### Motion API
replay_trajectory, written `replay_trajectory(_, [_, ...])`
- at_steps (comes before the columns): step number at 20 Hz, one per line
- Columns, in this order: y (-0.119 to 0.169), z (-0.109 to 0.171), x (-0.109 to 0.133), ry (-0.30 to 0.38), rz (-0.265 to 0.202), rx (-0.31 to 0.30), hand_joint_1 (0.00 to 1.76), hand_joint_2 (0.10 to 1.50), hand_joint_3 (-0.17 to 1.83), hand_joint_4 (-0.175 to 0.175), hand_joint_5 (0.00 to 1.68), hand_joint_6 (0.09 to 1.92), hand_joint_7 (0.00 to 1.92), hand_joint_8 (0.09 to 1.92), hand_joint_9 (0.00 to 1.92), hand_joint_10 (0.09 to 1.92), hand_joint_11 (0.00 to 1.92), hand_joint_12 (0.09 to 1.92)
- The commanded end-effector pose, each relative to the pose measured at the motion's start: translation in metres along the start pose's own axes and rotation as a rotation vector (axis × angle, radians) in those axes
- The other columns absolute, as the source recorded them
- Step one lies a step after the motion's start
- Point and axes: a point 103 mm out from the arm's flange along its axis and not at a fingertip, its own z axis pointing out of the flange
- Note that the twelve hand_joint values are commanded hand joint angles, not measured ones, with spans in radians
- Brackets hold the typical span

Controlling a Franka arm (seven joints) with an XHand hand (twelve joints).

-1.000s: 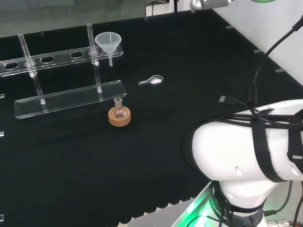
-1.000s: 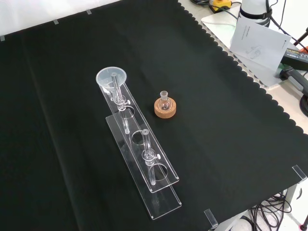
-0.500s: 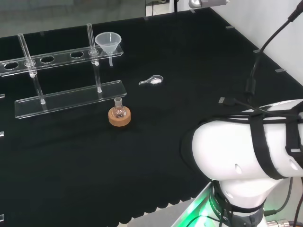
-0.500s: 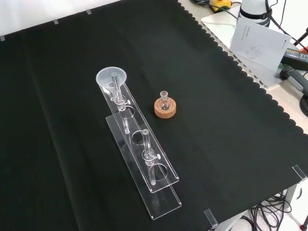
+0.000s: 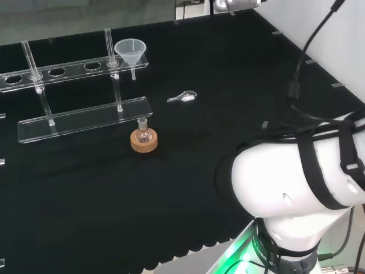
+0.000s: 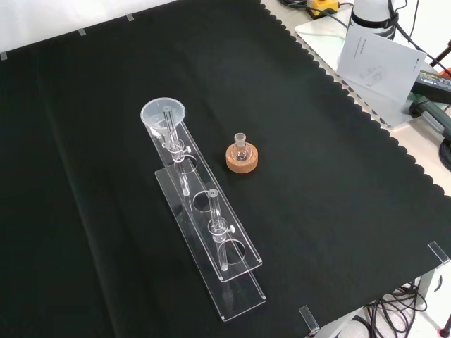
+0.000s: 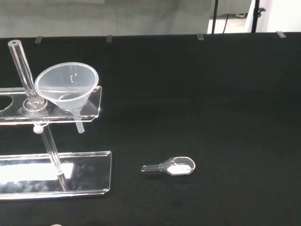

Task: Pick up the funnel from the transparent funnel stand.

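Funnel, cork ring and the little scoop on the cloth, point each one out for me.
funnel (image 7: 66, 84), wrist view, on the cone's inner wall.
cork ring (image 6: 242, 158), front view, on its front side under the small flask.
scoop (image 7: 181, 166), wrist view, on its bowl holding white powder.

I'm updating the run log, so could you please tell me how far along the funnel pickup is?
Nothing looks done yet: the funnel sits in the end hole of the transparent funnel stand, untouched. The wrist view faces it from a distance. Approaching, grasping and lifting the funnel all remain.
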Motion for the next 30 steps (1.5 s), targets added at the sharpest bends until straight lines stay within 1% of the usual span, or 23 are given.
replay_trajectory(1, [0.049, 0.020, 0.015, 0.029, -0.055, 0.037, 0.05, 1.18, 0.31, 0.013, 0.21, 0.09, 0.04, 0.47, 0.18, 0.67, 0.07, 1.41])
replay_trajectory(5, [0.078, 0.032, 0.027, 0.025, -0.087, 0.073, 0.18, 1.11, 0.27, 0.009, 0.22, 0.09, 0.04, 0.50, 0.18, 0.69, 0.06, 1.42])
replay_trajectory(9, [0.099, 0.044, 0.043, 0.005, -0.117, 0.093, 0.23, 1.09, 0.27, 0.006, 0.22, 0.09, 0.03, 0.55, 0.18, 0.71, 0.06, 1.43])
replay_trajectory(12, [0.111, 0.056, 0.060, 0.008, -0.140, 0.092, 0.25, 1.07, 0.26, 0.003, 0.22, 0.09, 0.04, 0.57, 0.19, 0.72, 0.06, 1.43])
replay_trajectory(16, [0.124, 0.066, 0.075, 0.001, -0.149, 0.109, 0.31, 1.05, 0.25, -0.002, 0.24, 0.09, 0.05, 0.59, 0.21, 0.73, 0.06, 1.43])
replay_trajectory(18, [0.125, 0.072, 0.082, -0.017, -0.164, 0.085, 0.35, 1.03, 0.24, -0.007, 0.26, 0.09, 0.06, 0.60, 0.21, 0.73, 0.06, 1.43])
replay_trajectory(21, [0.131, 0.079, 0.092, -0.042, -0.161, 0.122, 0.46, 0.99, 0.23, -0.019, 0.32, 0.09, 0.09, 0.63, 0.25, 0.74, 0.07, 1.43])
replay_trajectory(25, [0.140, 0.090, 0.106, -0.090, -0.161, 0.193, 0.54, 0.93, 0.22, -0.018, 0.32, 0.09, 0.07, 0.64, 0.24, 0.73, 0.06, 1.44])
replay_trajectory(27, [0.144, 0.097, 0.112, -0.104, -0.159, 0.226, 0.57, 0.91, 0.23, -0.014, 0.30, 0.09, 0.03, 0.64, 0.21, 0.74, 0.04, 1.46])
replay_trajectory(30, [0.150, 0.106, 0.121, -0.122, -0.161, 0.273, 0.58, 0.87, 0.26, -0.007, 0.23, 0.09, 0.00, 0.56, 0.15, 0.77, 0.02, 1.48])
